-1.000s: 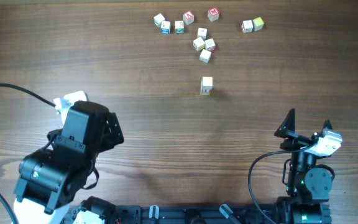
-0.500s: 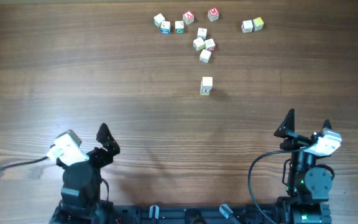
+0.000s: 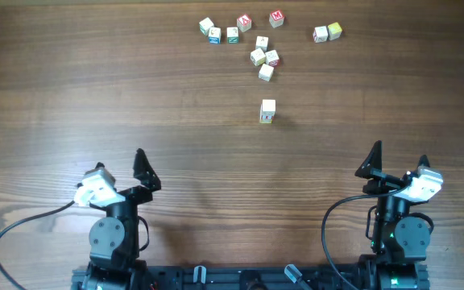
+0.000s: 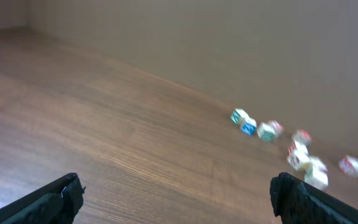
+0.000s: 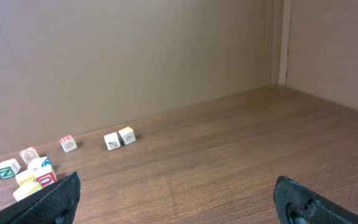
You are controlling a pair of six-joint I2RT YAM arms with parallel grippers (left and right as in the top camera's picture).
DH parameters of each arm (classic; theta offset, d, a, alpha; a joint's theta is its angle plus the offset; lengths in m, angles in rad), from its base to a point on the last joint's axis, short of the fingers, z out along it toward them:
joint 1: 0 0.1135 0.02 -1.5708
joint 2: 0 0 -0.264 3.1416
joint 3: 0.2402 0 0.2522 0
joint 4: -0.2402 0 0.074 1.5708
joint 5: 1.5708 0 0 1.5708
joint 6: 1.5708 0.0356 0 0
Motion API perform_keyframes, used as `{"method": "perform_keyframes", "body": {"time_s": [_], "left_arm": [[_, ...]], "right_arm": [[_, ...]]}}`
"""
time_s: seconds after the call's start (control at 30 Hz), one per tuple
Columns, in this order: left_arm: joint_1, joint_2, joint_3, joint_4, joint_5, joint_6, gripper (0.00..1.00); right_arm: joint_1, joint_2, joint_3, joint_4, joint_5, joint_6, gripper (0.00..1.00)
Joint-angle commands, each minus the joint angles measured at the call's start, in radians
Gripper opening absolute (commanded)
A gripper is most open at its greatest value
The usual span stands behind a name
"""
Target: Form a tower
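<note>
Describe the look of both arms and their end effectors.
The left arm and right arm are black, each with a white wrist block and a looping black cable. The left end effector and right end effector have black, pointed fingers.

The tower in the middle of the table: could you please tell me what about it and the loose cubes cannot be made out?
Overhead: the tower is seen from above, so its cube count is hidden; its print is too small.
Left wrist: the loose cubes are blurred; letters unreadable.
Right wrist: the leftmost cubes are cut by the frame edge and partly behind a finger of the right pincer.
</note>
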Motion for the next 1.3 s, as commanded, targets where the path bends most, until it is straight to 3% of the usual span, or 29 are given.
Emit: {"method": "perform_keyframes", "body": {"time_s": [0.0,0.23,0.43,1.13,1.2,1.27], "left_arm": [[0.008,-0.01,-0.009,0.005,0.12,0.227,1.0],[0.121,-0.01,-0.014,0.006,0.274,0.241,1.0],[0.142,-0.01,-0.052,0.088,0.274,0.239,1.0],[0.148,-0.01,-0.052,0.09,0.274,0.241,1.0],[0.148,-0.01,-0.052,0.09,0.275,0.241,1.0],[0.148,-0.01,-0.052,0.09,0.275,0.241,1.0]], "right_arm": [[-0.004,-0.004,0.0,0.003,-0.01,-0.018,1.0],[-0.004,-0.004,0.0,0.003,-0.01,-0.018,1.0],[-0.004,-0.004,0.0,0.003,-0.01,-0.018,1.0],[-0.004,-0.017,0.0,0.003,-0.007,-0.042,1.0],[0.002,-0.017,-0.001,-0.001,-0.079,-0.048,1.0],[0.023,-0.017,-0.001,-0.011,-0.192,-0.149,1.0]]}}
